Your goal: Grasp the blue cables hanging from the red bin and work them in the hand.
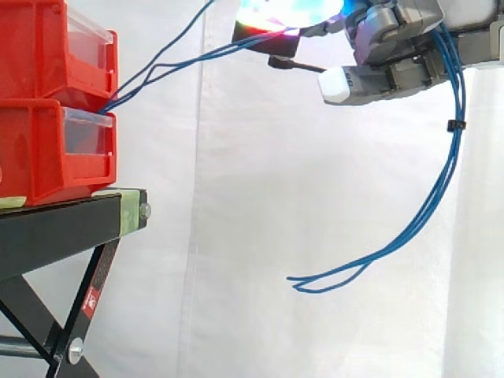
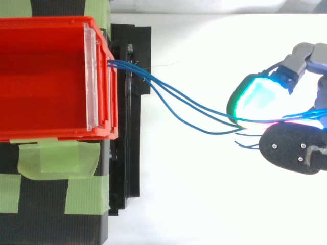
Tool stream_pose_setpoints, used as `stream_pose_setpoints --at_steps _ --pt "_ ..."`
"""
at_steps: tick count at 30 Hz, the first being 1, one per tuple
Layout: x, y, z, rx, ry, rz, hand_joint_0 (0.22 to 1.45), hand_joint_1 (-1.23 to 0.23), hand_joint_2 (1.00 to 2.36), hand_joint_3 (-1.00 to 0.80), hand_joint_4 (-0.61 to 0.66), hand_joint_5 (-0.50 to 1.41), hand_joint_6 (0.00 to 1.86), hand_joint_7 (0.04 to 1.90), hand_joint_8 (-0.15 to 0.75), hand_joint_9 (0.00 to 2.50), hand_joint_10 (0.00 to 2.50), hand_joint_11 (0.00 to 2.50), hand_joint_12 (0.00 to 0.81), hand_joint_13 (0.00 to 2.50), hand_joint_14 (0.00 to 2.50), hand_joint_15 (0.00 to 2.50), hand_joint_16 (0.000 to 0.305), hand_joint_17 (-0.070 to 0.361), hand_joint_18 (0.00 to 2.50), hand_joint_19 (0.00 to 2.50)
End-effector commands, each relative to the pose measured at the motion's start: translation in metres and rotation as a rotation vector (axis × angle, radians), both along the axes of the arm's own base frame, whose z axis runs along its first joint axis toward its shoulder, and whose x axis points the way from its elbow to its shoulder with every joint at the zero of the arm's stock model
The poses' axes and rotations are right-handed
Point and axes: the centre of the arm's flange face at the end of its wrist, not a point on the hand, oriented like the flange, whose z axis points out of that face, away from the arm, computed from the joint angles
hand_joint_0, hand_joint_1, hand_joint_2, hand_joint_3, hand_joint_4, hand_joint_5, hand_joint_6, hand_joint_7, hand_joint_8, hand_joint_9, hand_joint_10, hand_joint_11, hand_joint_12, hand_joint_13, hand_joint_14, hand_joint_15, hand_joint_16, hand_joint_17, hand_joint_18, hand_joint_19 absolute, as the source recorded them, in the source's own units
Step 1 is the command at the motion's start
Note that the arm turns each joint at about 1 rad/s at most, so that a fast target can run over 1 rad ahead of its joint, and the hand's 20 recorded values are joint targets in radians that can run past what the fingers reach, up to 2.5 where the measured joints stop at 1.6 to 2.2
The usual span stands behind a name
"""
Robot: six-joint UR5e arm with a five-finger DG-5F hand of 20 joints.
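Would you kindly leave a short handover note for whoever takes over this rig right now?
Hand: shut on the blue cables, up high and apart from the red bin on the black stand.
Cables: they run from the bin's front up into the hand and pass through it. The loose ends hang in a loop below.
Done: the cables are grasped.
Left: working them in the hand.
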Motion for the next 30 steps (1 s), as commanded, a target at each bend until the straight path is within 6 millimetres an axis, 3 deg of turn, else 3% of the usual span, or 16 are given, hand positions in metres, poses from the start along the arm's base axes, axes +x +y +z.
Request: stream_pose_setpoints --at_steps 1,2,6,18,30 --pt "0.0000 0.0000 -0.0002 0.001 -0.001 0.000 0.88 -0.73 1.02 -0.27 0.29 0.33 0.11 1.36 0.524 0.52 2.50 2.50 0.658 0.85 2.50 2.06 0.067 0.151 1.17 0.46" --pt "0.0000 0.0000 -0.0002 0.002 -0.002 0.000 0.84 -0.73 1.02 -0.41 0.27 0.33 0.09 1.37 0.528 0.51 2.50 2.50 0.657 0.84 2.50 2.09 0.065 0.145 1.14 0.53" --pt "-0.0001 -0.0001 -0.0003 0.003 -0.002 0.000 0.79 -0.71 1.01 -0.62 0.29 0.32 0.09 1.39 0.525 0.50 2.50 2.50 0.657 0.82 2.50 2.07 0.063 0.141 1.12 0.53" --pt "-0.0001 -0.0001 -0.0003 0.008 -0.005 0.000 0.78 -0.70 1.00 -0.89 0.31 0.35 0.18 1.36 0.538 0.59 2.50 2.50 0.635 0.90 2.50 2.02 0.061 0.138 1.22 0.53" --pt "-0.0010 0.0034 -0.0003 0.008 -0.005 0.000 0.88 -0.67 1.01 -0.79 0.26 0.42 0.47 1.32 0.552 0.83 2.50 2.50 0.611 1.09 2.50 2.05 0.056 0.125 1.46 0.69"
